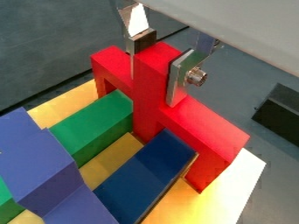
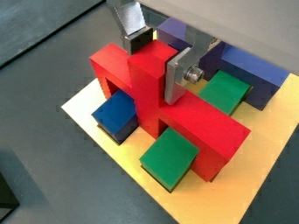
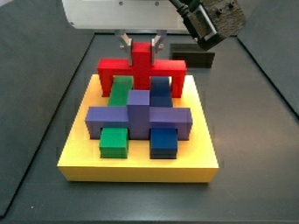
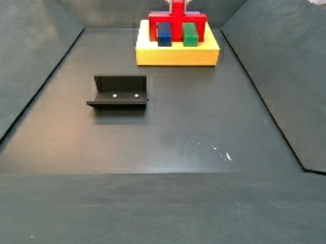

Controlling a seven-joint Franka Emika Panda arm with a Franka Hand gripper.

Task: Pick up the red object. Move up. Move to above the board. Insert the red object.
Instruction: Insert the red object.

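Wrist views give me the closest look: the pincer (image 1: pixel 160 59) is closed on the red object (image 1: pixel 163 109), its flat silver fingers (image 1: pixel 183 77) clamped on either side of the central upright stub. I can see the same hold from the opposite side, pincer (image 2: pixel 156 57) on the red arch (image 2: pixel 163 105), one plate with its bolt pressed flat to the stub.

The red object is over the board (image 1: pixel 251 179), the thick yellow slab. Its legs reach down to the yellow surface, and in both wrist views the feet look to be touching it, but I cannot tell whether they are seated in slots. A green block (image 1: pixel 96 122) and a blue block (image 1: pixel 146 175) lie just beside the bar on one side; on the opposite side I see a green block (image 2: pixel 172 157), a blue block (image 2: pixel 115 114) and the purple block (image 2: pixel 239 66) behind.

From a side view the red object (image 3: pixel 142 70) stands upright at the far edge of the board (image 3: pixel 140 166), with the pincer (image 3: pixel 142 39) straight above it. The purple cross-shaped block (image 3: pixel 138 118) sits in the middle of the board, with a green block (image 3: pixel 112 142) and a blue block (image 3: pixel 165 142) at the near edge.

In a side view from farther off, the board (image 4: pixel 178 54) is at the far end of the dark floor, and the fixture (image 4: pixel 118 92) stands well apart from it.
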